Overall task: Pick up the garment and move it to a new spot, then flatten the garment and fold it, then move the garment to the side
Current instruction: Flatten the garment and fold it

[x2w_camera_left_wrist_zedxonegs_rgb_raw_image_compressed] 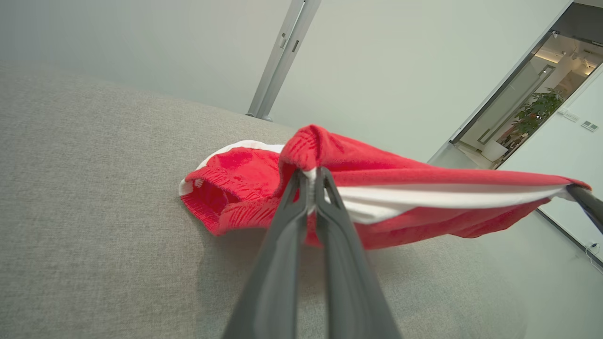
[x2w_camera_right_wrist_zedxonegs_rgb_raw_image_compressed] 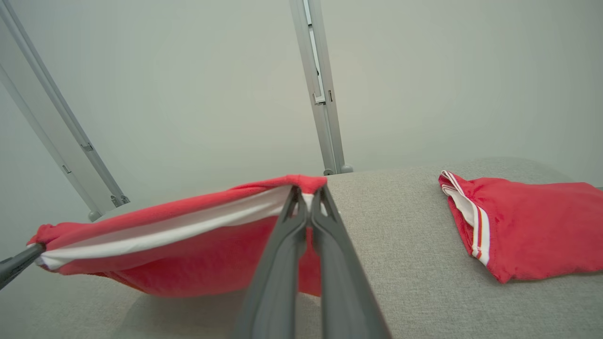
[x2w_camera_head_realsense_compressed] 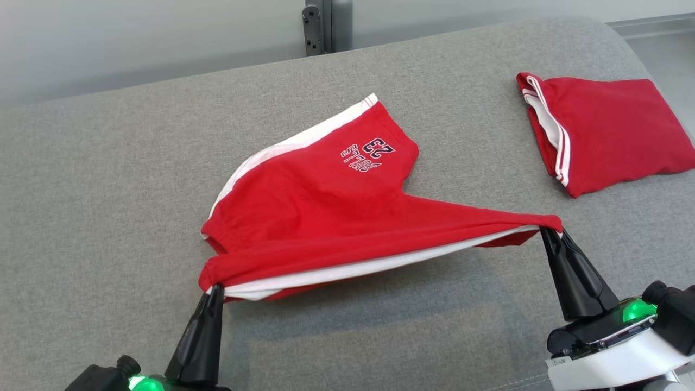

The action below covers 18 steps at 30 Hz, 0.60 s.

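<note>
The garment (x2w_camera_head_realsense_compressed: 320, 201) is a pair of red shorts with white side stripes and a "23" print, lying mid-surface on the grey cushion (x2w_camera_head_realsense_compressed: 108, 190). Its near edge is lifted and stretched taut between both grippers. My left gripper (x2w_camera_head_realsense_compressed: 216, 288) is shut on the left corner, and its wrist view shows that corner of the garment (x2w_camera_left_wrist_zedxonegs_rgb_raw_image_compressed: 330, 155) pinched at the gripper tips (x2w_camera_left_wrist_zedxonegs_rgb_raw_image_compressed: 311, 176). My right gripper (x2w_camera_head_realsense_compressed: 545, 231) is shut on the right corner, seen close in its wrist view as the garment (x2w_camera_right_wrist_zedxonegs_rgb_raw_image_compressed: 188, 245) clamped at the tips (x2w_camera_right_wrist_zedxonegs_rgb_raw_image_compressed: 308, 193). The far leg rests on the cushion.
A second red garment (x2w_camera_head_realsense_compressed: 608, 130), folded, with white and red stripes, lies at the far right of the cushion; the right wrist view has it (x2w_camera_right_wrist_zedxonegs_rgb_raw_image_compressed: 532, 226) at the right. A grey metal post (x2w_camera_head_realsense_compressed: 326, 24) stands behind the cushion's back edge.
</note>
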Tool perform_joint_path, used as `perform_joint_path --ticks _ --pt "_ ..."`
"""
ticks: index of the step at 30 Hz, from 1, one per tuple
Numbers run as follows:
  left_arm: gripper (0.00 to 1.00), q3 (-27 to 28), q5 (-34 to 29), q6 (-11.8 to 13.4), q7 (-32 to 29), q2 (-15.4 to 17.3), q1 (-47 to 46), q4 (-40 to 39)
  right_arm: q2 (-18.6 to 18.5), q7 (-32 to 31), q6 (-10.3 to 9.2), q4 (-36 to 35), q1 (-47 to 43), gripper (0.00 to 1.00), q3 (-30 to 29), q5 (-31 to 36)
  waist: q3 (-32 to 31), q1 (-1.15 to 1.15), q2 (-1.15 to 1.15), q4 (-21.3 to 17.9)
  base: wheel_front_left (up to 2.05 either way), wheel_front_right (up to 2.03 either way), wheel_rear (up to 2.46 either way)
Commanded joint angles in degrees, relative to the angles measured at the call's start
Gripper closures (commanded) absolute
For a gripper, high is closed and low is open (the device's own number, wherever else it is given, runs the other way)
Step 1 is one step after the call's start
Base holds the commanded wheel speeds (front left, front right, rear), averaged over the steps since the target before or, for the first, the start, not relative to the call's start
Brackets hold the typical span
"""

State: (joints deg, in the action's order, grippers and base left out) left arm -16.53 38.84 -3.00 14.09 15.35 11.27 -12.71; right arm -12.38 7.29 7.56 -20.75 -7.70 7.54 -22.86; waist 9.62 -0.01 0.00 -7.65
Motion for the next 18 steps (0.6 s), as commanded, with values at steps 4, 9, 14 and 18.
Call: perform_joint_path --ticks 4,9,14,18 --pt "1.00 -0.91 0.80 0.49 -1.04 -0.72 0.16 1.86 0.01 -0.66 -0.14 1.79 0.94 1.00 -0.06 0.20 1.34 0.01 0.00 0.61 0.00 0.00 0.00" --pt "1.00 -0.95 3.68 1.14 -2.27 -3.97 -4.71 7.47 -1.06 -0.82 -0.14 7.36 6.14 1.00 1.13 -1.33 2.74 0.01 0.00 2.26 0.00 0.00 0.00" --pt "1.00 -0.77 6.35 1.64 -4.88 -7.24 -14.03 15.76 -3.38 -1.14 -0.14 15.19 14.95 1.00 2.16 -2.53 4.67 0.01 0.00 5.30 0.00 0.00 0.00" --pt "1.00 -0.72 7.25 2.47 -6.79 -9.09 -22.17 23.01 -5.04 -2.11 -0.13 22.07 23.37 1.00 4.24 -3.48 6.96 0.01 0.00 7.52 0.00 0.00 0.00"
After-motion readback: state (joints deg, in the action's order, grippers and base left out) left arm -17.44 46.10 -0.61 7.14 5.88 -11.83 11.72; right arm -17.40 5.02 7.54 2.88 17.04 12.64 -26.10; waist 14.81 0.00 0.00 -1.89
